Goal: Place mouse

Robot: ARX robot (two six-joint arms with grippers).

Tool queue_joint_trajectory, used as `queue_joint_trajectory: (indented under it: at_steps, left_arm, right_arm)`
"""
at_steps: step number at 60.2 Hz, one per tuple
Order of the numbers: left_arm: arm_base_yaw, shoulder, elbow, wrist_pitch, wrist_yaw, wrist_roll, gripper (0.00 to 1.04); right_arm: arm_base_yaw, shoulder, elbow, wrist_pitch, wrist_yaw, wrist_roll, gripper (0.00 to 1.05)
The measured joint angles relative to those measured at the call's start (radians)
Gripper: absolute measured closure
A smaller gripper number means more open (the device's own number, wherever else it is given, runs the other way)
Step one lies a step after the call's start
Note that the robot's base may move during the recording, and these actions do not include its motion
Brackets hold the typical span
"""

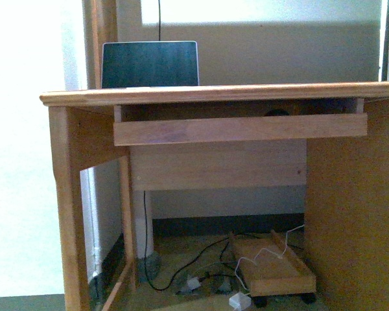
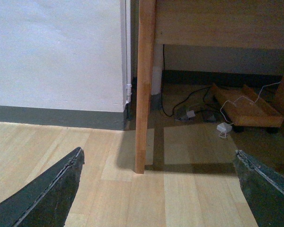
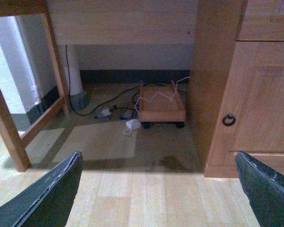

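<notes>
A small dark rounded shape (image 1: 277, 112), which looks like the mouse, lies on the pull-out tray (image 1: 240, 128) under the wooden desk top (image 1: 220, 94); only its top shows over the tray's front board. Neither gripper shows in the front view. My left gripper (image 2: 158, 189) is open and empty, low over the wood floor in front of the desk's left leg (image 2: 143, 90). My right gripper (image 3: 158, 189) is open and empty, low over the floor in front of the desk's knee space. The mouse shows in neither wrist view.
A laptop (image 1: 150, 63) stands open on the desk at the back left. Under the desk are a wheeled wooden stand (image 1: 272, 265), cables and a white adapter (image 1: 240, 300). A cabinet door with a ring handle (image 3: 228, 119) is on the desk's right side.
</notes>
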Motion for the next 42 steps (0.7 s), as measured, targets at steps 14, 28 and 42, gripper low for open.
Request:
queue_joint_trajectory:
  at_steps: [14, 28, 42]
  left_arm:
    - [0.0, 0.0, 0.0, 0.0, 0.0, 0.0, 0.08]
    - [0.0, 0.0, 0.0, 0.0, 0.0, 0.0, 0.08]
    - [0.0, 0.0, 0.0, 0.0, 0.0, 0.0, 0.08]
  right_arm:
    - [0.0, 0.0, 0.0, 0.0, -0.001, 0.0, 0.07]
    - [0.0, 0.0, 0.0, 0.0, 0.0, 0.0, 0.07]
    - [0.0, 0.0, 0.0, 0.0, 0.0, 0.0, 0.07]
